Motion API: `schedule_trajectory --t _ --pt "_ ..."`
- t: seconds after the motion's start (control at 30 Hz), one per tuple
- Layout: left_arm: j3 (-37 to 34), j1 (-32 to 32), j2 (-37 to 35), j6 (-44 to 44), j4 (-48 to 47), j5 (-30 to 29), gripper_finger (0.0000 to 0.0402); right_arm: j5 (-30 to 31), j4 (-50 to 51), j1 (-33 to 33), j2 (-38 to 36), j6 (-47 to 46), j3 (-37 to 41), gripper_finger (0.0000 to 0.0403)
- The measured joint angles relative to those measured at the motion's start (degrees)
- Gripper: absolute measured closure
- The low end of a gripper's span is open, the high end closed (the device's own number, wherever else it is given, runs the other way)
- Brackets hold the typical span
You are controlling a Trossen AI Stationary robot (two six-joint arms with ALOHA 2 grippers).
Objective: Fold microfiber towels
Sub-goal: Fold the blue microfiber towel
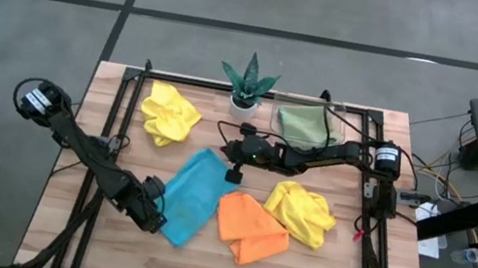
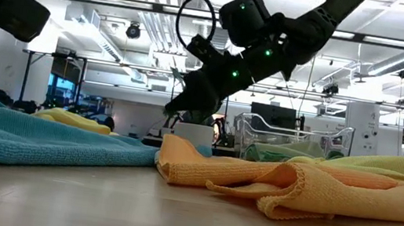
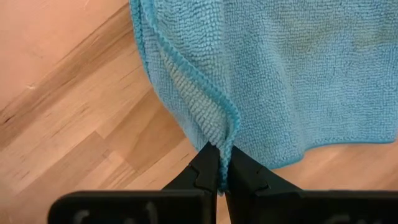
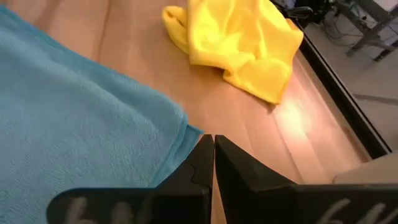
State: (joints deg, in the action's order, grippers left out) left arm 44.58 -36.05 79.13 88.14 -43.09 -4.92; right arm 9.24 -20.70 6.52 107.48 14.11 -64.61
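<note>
The sky blue towel (image 1: 192, 195) lies mid-counter, its near-left edge pinched in the left gripper (image 3: 222, 167). The right gripper (image 1: 234, 175), clenched and empty, hovers at its far corner. An orange towel (image 1: 249, 227) touches its right side, with yellow towels (image 1: 169, 113) (image 1: 301, 211), a potted plant (image 1: 247, 86) and a sage green towel (image 1: 305, 124) around.
</note>
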Motion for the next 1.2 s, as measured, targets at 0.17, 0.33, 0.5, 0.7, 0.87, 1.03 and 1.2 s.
schedule_trajectory --t 0.17,0.33,0.5,0.7,0.87,1.03,1.2 --pt "0.0 0.0 0.0 0.0 0.0 -0.1 0.0401 0.0 -0.8 0.3 0.0 -0.1 0.5 0.0394" --pt "0.0 0.0 0.0 -0.2 0.0 -0.3 0.0401 -0.1 -0.9 0.3 1.0 0.0 -0.2 0.0394" --pt "0.0 0.0 0.0 0.0 -1.0 -1.0 0.0401 -0.2 -0.7 0.3 5.1 0.5 -3.0 0.0394" --pt "0.0 0.0 0.0 0.1 -1.4 -1.4 0.0401 0.9 -0.3 0.7 7.9 1.5 -6.3 0.0394" --pt "0.0 0.0 0.0 0.1 -2.6 -1.4 0.0374 1.5 0.9 1.9 7.8 1.9 -7.2 0.0394" --pt "0.0 0.0 0.0 0.2 -4.9 -1.4 0.0324 1.4 0.7 2.4 7.8 1.9 -7.8 0.0394" --pt "0.0 0.0 0.0 0.2 -5.5 0.4 0.0269 1.3 1.2 2.4 7.7 1.9 -7.8 0.0394"
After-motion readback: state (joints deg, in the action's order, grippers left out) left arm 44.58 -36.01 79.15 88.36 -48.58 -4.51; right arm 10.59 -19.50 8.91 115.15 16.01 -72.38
